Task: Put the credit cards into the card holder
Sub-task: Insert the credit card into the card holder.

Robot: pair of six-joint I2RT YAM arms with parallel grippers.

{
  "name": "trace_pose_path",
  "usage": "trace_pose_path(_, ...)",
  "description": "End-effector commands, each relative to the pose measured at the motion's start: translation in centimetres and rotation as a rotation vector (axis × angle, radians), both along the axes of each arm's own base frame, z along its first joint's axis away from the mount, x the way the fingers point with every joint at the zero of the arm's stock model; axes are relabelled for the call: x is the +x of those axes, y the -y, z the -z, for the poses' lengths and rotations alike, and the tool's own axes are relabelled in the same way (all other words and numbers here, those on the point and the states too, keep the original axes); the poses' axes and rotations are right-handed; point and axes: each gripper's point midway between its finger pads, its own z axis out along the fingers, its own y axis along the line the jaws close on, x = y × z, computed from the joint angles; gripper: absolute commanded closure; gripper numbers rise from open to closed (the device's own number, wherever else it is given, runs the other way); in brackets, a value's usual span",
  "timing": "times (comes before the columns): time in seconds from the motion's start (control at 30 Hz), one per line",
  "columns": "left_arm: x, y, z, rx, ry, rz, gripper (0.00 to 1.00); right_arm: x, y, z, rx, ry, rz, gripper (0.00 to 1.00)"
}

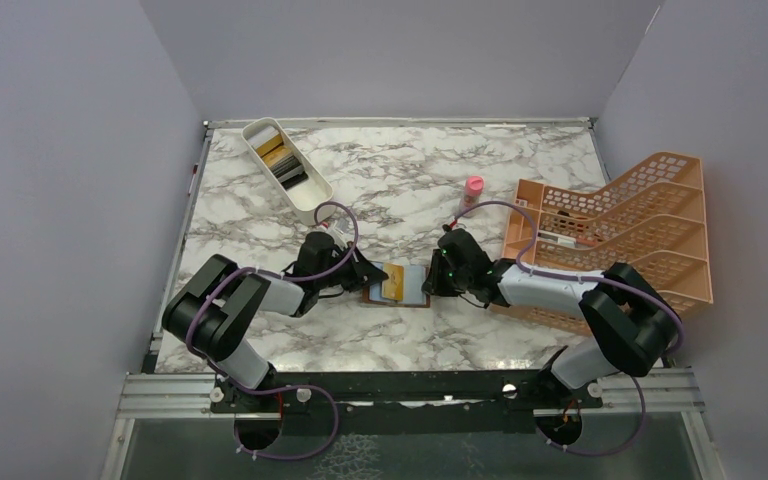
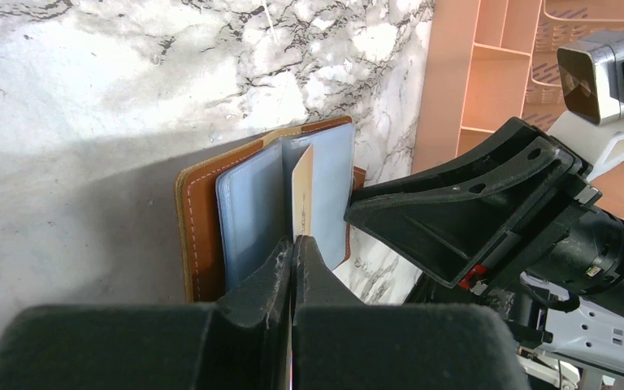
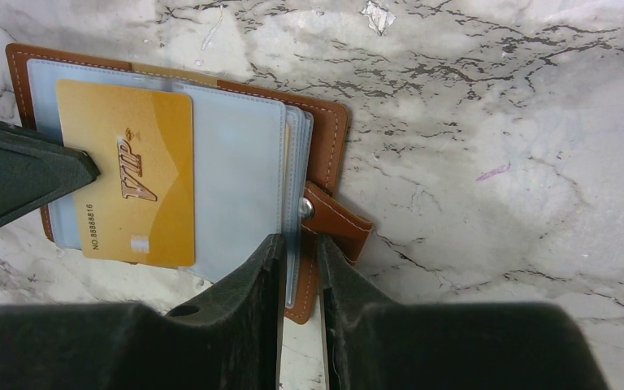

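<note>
Card holder point(image 3: 331, 134) open, gold card point(image 3: 126, 175) on it, left fingers point(image 2: 270, 280) pinching card, right fingers point(image 3: 240, 305) clamping holder.

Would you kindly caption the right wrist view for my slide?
Gold VIP card lying on the open card holder, marble table beneath.

Tight at the near centre of the tabletop point(image 1: 410, 170): open card holder point(image 1: 396, 285) boxed in from both sides, left fingers point(image 2: 272, 276) pinched on a gold card point(image 3: 134, 187) over its pages, right fingers point(image 3: 248, 284) closed narrowly about the sleeve edges, both arms low across the approach. Roomy on the far middle of the marble, between the white tray point(image 1: 286, 170) at far left and a small pink-capped item point(image 1: 473, 190). Blocked along the right by the orange lattice rack point(image 1: 620, 235), just beside the right arm. Walled in left, right and behind.
</note>
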Motion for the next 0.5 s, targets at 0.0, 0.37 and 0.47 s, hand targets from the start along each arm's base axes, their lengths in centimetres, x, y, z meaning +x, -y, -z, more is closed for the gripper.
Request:
trace_pose_path(0.0, 0.33, -0.15, 0.09, 0.012, 0.024, -0.015, 1.00, -2.38, 2.38, 3.23, -0.100, -0.099, -0.002, 0.76)
trace_pose_path(0.37, 0.02, -0.83, 0.33, 0.033, 0.038, -0.039, 1.00, -2.52, 2.50, 3.17, -0.097, -0.100, 0.002, 0.77)
trace_pose_path(0.47, -0.01, -0.74, 0.23, 0.029, 0.039, -0.033, 1.00, -2.71, 2.56, 3.37, -0.097, -0.104, 0.000, 0.77)
